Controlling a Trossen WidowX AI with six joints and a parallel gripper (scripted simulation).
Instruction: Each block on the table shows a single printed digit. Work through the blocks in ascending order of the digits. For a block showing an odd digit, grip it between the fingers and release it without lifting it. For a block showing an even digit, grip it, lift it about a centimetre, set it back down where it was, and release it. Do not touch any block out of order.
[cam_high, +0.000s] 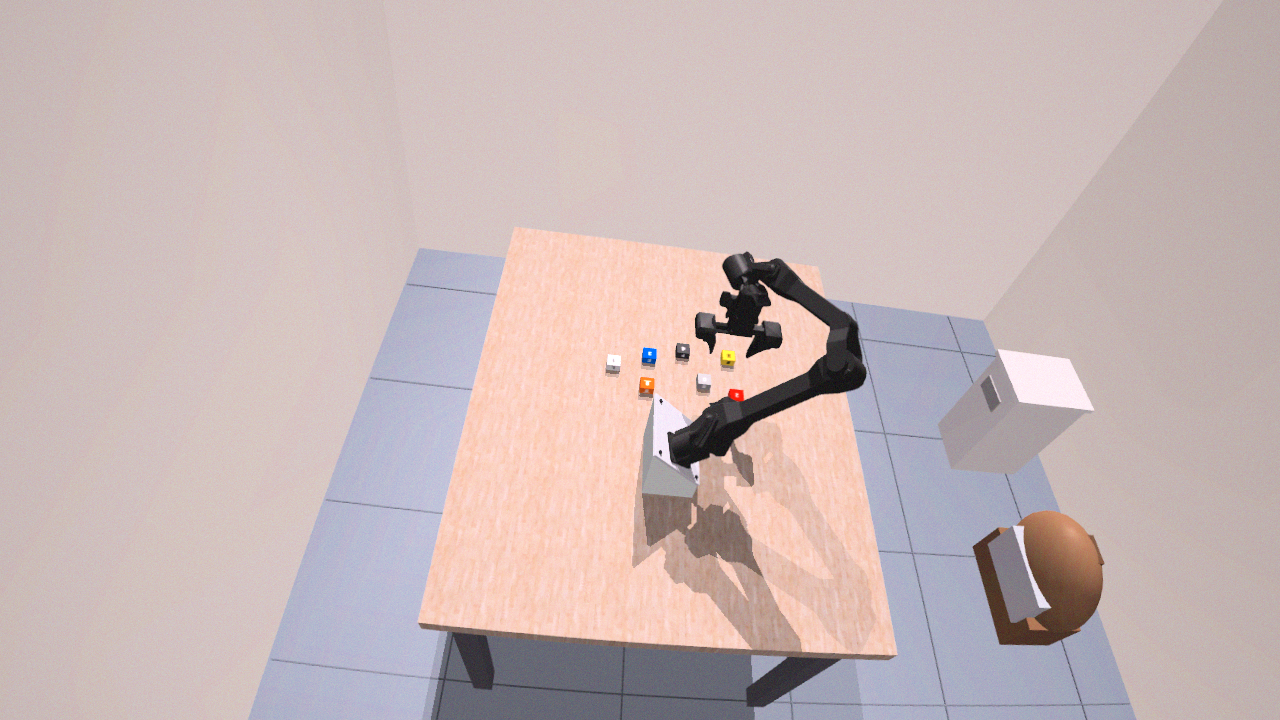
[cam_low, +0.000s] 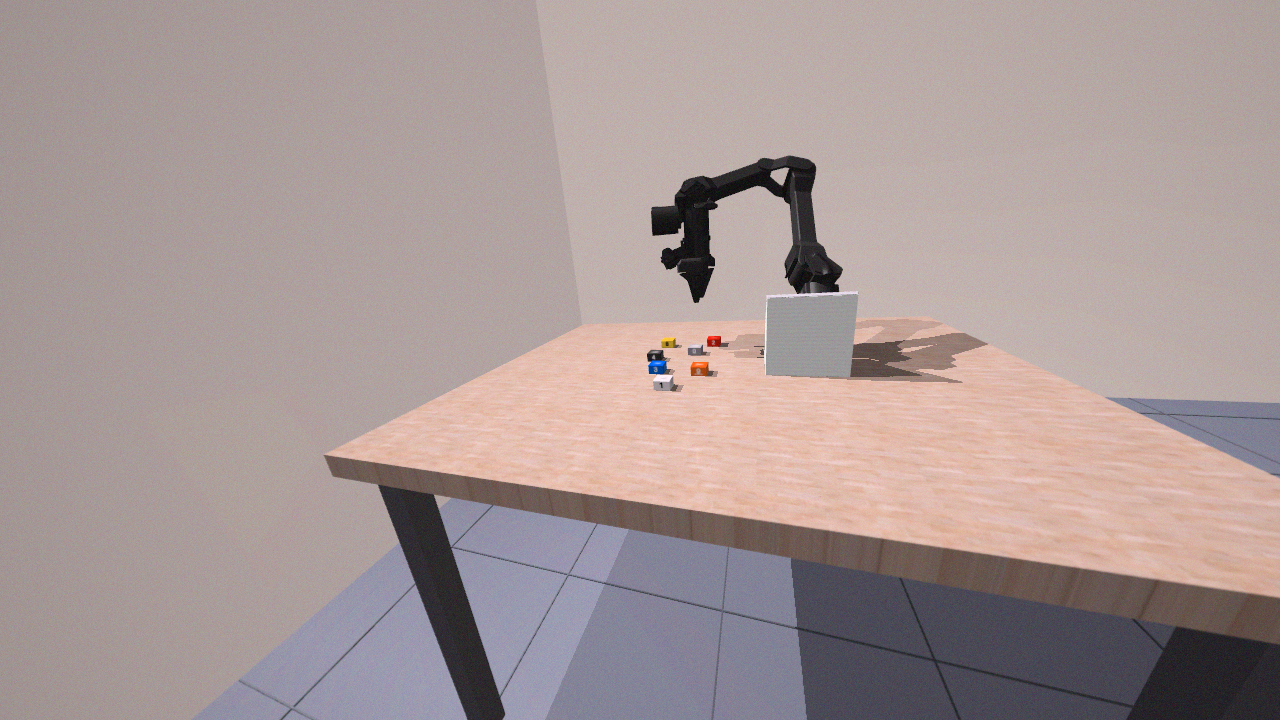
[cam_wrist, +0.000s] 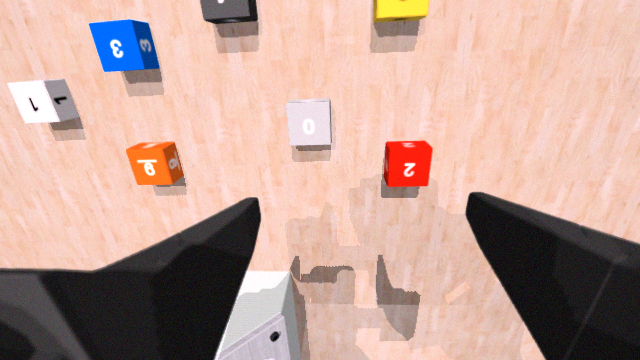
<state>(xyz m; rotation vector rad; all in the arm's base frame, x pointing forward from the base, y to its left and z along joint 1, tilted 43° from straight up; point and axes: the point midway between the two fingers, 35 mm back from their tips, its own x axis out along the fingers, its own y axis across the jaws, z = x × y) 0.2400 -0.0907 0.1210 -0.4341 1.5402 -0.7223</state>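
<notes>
Fingers wide apart and empty, high above grey 0 block (cam_wrist: 309, 122), well apart.

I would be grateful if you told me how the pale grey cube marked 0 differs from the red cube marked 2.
The pale grey cube shows a white 0; the red cube shows a white 2. The grey one sits farther from the robot's base than the red one. Both look alike in size, rest on the wooden table and are untouched.

The gripper (cam_low: 697, 295) hangs pointing down above seven small blocks on the table (cam_low: 805, 465), beside a white box (cam_low: 810, 335).
</notes>
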